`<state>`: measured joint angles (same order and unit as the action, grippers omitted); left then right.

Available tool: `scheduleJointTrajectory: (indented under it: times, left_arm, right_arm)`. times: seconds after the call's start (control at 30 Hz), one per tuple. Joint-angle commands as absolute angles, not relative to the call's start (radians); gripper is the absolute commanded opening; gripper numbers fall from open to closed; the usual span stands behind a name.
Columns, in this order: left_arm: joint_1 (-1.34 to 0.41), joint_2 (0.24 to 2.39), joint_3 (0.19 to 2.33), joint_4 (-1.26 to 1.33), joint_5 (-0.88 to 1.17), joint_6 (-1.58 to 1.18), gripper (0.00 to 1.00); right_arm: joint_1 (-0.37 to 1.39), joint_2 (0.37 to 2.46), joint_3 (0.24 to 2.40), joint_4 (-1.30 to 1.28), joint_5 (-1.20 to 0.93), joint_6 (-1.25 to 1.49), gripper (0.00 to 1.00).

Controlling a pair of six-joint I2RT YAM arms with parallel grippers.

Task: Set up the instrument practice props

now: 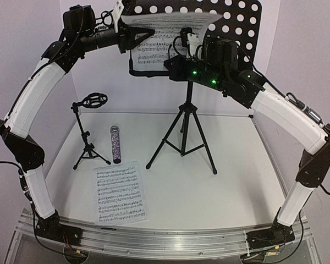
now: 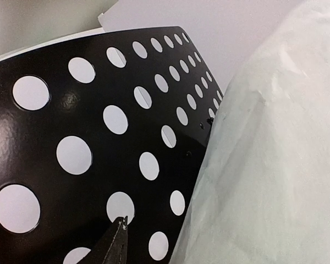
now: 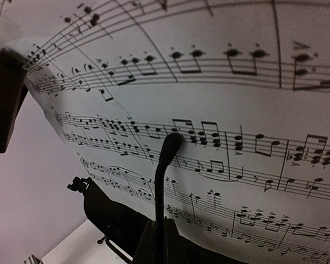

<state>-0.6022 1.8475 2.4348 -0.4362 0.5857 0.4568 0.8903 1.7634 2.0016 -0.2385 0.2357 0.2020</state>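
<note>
The black music stand (image 1: 182,132) stands at the back centre, its perforated desk (image 1: 243,27) up high. One music sheet (image 1: 170,30) lies bulging against the desk. My left gripper (image 1: 146,37) is at the sheet's left edge. In the left wrist view one finger (image 2: 116,245) shows before the desk (image 2: 88,126), well left of centre. The sheet (image 2: 275,165) hides the other finger. My right gripper (image 3: 165,228) is shut on the stand's black wire page holder (image 3: 160,176), whose tip rests on the sheet (image 3: 209,99). The second sheet (image 1: 120,191), the microphone (image 1: 115,144) and the mic stand (image 1: 89,132) are on the table.
The white table (image 1: 236,181) is walled by pale panels at the back and sides. The stand's tripod legs (image 1: 201,144) spread over the middle. An aluminium rail (image 1: 165,239) with both arm bases runs along the near edge.
</note>
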Motion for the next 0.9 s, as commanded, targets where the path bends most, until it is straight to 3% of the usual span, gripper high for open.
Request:
scheduleJointTrajectory:
  times: [0.0,0.3,0.63,0.87]
  left_arm:
    - [-0.598,1.783,2.46,-0.429,0.513,0.475,0.42]
    - [-0.598,1.74,2.473,-0.495,0.501,0.493,0.55]
    - [-0.598,1.744,2.469,-0.49,0.506,0.486,0.53]
    - [-0.598,1.733,2.468,-0.482,0.459,0.488,0.56]
  right_arm:
    - [0.898,1.748,2.005,-0.198,0.26,0.213,0.0]
    - [0.897,1.751,2.001,-0.199,0.293,0.219,0.0]
    - [0.898,1.767,2.018,-0.198,0.292,0.222,0.0]
    - [0.898,1.756,2.017,-0.198,0.249,0.237,0.26]
